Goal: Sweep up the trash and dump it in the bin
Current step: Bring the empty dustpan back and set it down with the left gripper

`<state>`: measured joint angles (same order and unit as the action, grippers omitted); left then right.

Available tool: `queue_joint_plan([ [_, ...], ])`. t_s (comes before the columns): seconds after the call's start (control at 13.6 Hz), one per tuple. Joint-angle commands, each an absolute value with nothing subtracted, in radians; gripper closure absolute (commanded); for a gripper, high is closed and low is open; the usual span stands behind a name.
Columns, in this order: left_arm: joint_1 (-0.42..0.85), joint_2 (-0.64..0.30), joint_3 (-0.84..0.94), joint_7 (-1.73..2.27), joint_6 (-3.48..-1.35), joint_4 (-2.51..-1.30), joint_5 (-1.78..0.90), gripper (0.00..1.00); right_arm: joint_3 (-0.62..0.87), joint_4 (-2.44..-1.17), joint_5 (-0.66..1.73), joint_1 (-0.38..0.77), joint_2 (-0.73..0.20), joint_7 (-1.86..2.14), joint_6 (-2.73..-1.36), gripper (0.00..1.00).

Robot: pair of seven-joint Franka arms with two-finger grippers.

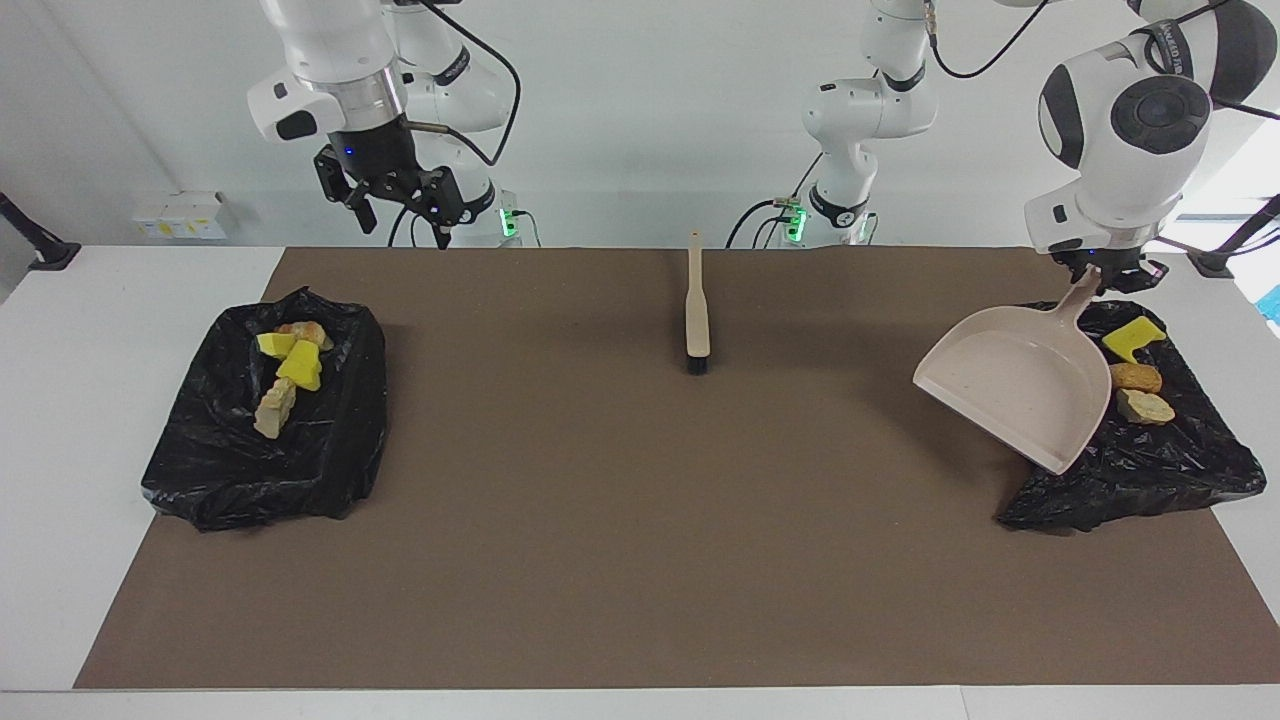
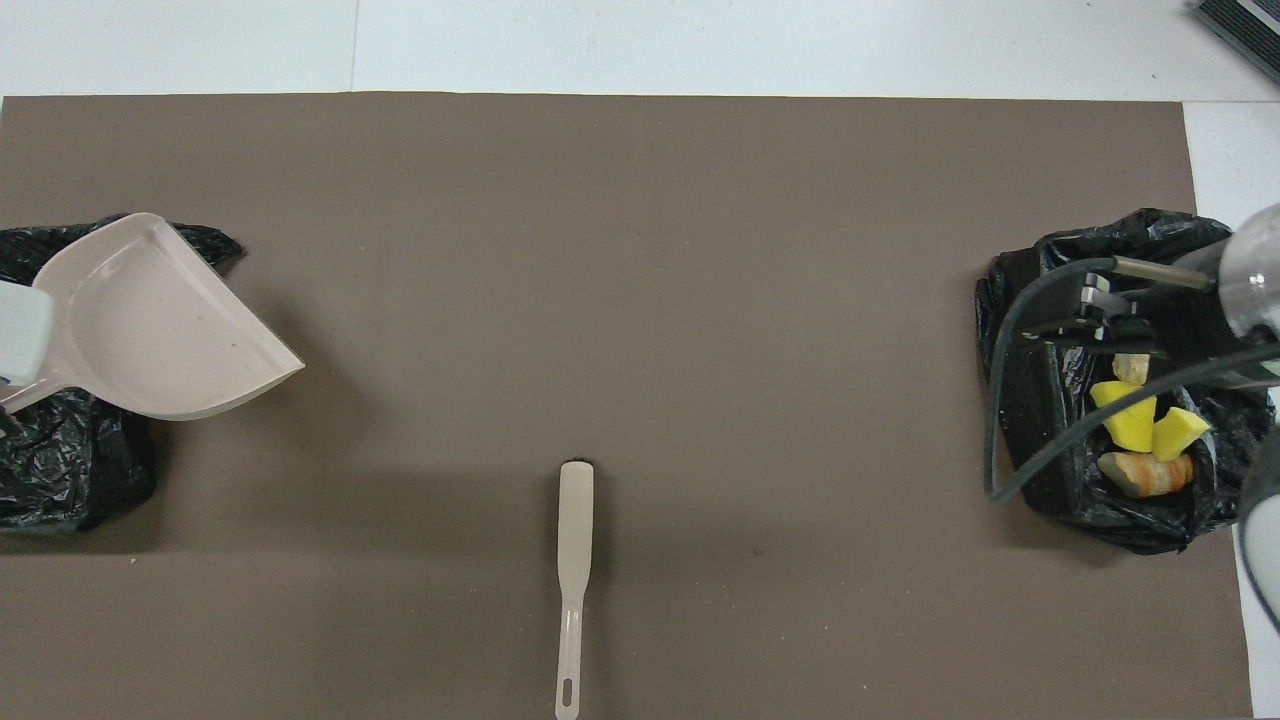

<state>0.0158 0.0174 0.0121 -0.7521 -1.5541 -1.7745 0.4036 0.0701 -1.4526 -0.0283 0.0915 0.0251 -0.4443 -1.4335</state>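
Note:
My left gripper [image 1: 1100,276] is shut on the handle of the beige dustpan [image 1: 1010,385]. The pan hangs empty and tilted over the inner edge of the black-lined bin [image 1: 1130,470] at the left arm's end. In that bin lie three pieces of trash: a yellow sponge [image 1: 1133,338], a brown lump [image 1: 1135,377] and a tan lump [image 1: 1145,406]. A second lined bin [image 1: 265,450] at the right arm's end holds several pieces of trash [image 1: 298,367]. My right gripper [image 1: 403,222] hangs open and empty, high up by that bin.
A beige brush [image 1: 697,305] with black bristles lies on the brown mat [image 1: 640,520] close to the robots, midway between the arms, its handle toward them. In the overhead view the dustpan [image 2: 160,330] reaches out over the mat from the bin [image 2: 60,480].

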Motion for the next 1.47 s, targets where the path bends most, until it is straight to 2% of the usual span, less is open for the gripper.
queue_joint_plan([
  [0.0,0.083,0.061,0.006,-0.554,-1.533,-1.812,0.307,1.00,0.066,-1.463,-0.023,0.077,0.049,-0.416,-1.416,0.00],
  [0.37,0.227,0.064,0.008,-0.298,-1.548,-1.809,0.109,1.00,0.023,-1.456,-0.026,0.072,0.041,-0.316,-1.405,0.00],
  [0.73,0.397,0.038,0.025,-0.051,-1.646,-1.809,0.051,1.00,0.020,-1.456,-0.028,0.072,0.035,-0.281,-1.408,0.00],
  [0.95,0.454,-0.044,0.026,0.024,-1.758,-1.796,-0.010,1.00,0.018,-1.462,-0.025,0.074,0.043,-0.281,-1.417,0.00],
  [1.17,0.535,-0.193,0.025,0.210,-1.865,-1.758,-0.026,1.00,0.002,-1.466,-0.021,0.071,0.048,-0.278,-1.416,0.00],
  [1.39,0.557,-0.265,0.026,0.241,-1.980,-1.772,-0.026,1.00,-0.002,-1.466,-0.021,0.066,0.046,-0.244,-1.410,0.00],
])
